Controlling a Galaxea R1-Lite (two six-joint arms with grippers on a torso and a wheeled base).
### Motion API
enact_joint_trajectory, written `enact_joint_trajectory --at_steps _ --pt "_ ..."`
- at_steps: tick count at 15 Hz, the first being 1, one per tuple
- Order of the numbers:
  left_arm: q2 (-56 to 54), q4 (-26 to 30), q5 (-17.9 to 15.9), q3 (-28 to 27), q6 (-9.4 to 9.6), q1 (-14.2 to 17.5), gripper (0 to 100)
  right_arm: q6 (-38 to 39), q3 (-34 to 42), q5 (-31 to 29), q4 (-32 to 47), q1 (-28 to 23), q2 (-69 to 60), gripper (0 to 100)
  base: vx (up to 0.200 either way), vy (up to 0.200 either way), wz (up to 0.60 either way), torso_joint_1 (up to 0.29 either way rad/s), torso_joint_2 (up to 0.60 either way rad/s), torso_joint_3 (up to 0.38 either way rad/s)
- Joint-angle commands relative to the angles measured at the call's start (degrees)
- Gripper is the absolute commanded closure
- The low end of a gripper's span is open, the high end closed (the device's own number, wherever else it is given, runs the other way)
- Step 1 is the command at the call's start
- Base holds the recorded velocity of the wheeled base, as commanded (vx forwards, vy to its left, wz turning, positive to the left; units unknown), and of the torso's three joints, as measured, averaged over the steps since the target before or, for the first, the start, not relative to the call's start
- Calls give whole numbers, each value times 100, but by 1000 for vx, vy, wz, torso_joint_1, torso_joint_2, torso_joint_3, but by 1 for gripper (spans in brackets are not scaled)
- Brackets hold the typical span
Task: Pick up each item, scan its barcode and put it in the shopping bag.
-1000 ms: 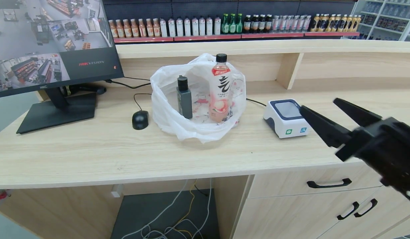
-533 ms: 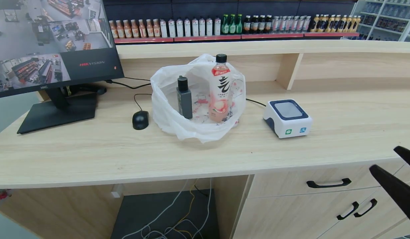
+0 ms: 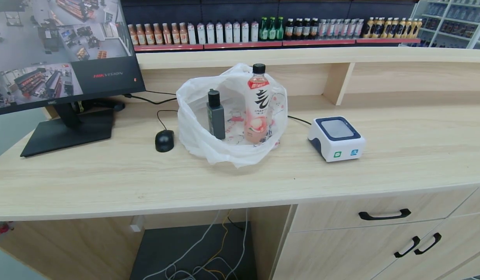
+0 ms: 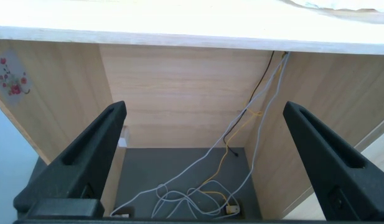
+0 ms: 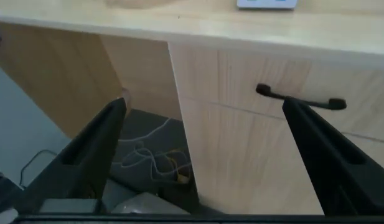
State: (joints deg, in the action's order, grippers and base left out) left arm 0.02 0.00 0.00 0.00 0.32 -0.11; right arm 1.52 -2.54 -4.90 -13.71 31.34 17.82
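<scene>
We are holding the left jaws wide apart below the bench [image 3: 107,175] edge, facing the cables [image 4: 198,186] in the kneehole. The right jaws are gaping too, facing a drawer handle [image 5: 300,99]. Up on the bench, well apart from both, the shopping bag [image 3: 209,151] is standing open. A peach drink bottle [image 3: 258,105] and a dark grey bottle [image 3: 216,114] are standing upright inside it, and the barcode scanner [image 3: 336,138] is sitting near it.

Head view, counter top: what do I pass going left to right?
In order: monitor → mouse → shopping bag, holding the dark grey bottle then the pink drink bottle → barcode scanner.
</scene>
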Motion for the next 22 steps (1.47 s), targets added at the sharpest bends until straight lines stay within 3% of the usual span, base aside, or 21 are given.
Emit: enact_joint_trajectory --at_steps 1,5,7,8,11,14,16,18,20,22 --pt "-2 0 0 0 -5 2 0 -73 -54 86 1494 3 -1782 0 0 0 0 0 0 0" --pt "-2 0 0 0 -23 2 0 -108 -72 51 1767 -172 -1668 0 0 0 0 0 0 0" --pt "-2 0 0 0 -23 11 0 -161 -72 7 1767 -840 -1483 0 0 0 0 0 0 0" --pt "-2 0 0 0 -23 11 0 -179 -72 7 1767 -1561 -1387 0 0 0 0 0 0 0" --pt "-2 0 0 0 -23 11 0 -135 -63 -389 1723 -1631 -1299 0 0 0 0 0 0 0" --pt "-2 0 0 0 -23 11 0 -82 -72 -362 1732 -2457 -1035 0 0 0 0 0 0 0" --pt "-2 0 0 0 -23 2 0 -117 -28 -486 1688 -2545 -1264 0 0 0 0 0 0 0" --pt "-2 0 0 0 -23 11 0 15 183 -1048 1117 -2563 -1229 0 0 0 0 0 0 0" --pt "-2 0 0 0 -23 2 0 -38 183 -820 1152 -2580 -1158 0 0 0 0 0 0 0" --pt "-2 0 0 0 -23 11 0 111 174 -828 1161 -3213 -1132 0 0 0 0 0 0 0"
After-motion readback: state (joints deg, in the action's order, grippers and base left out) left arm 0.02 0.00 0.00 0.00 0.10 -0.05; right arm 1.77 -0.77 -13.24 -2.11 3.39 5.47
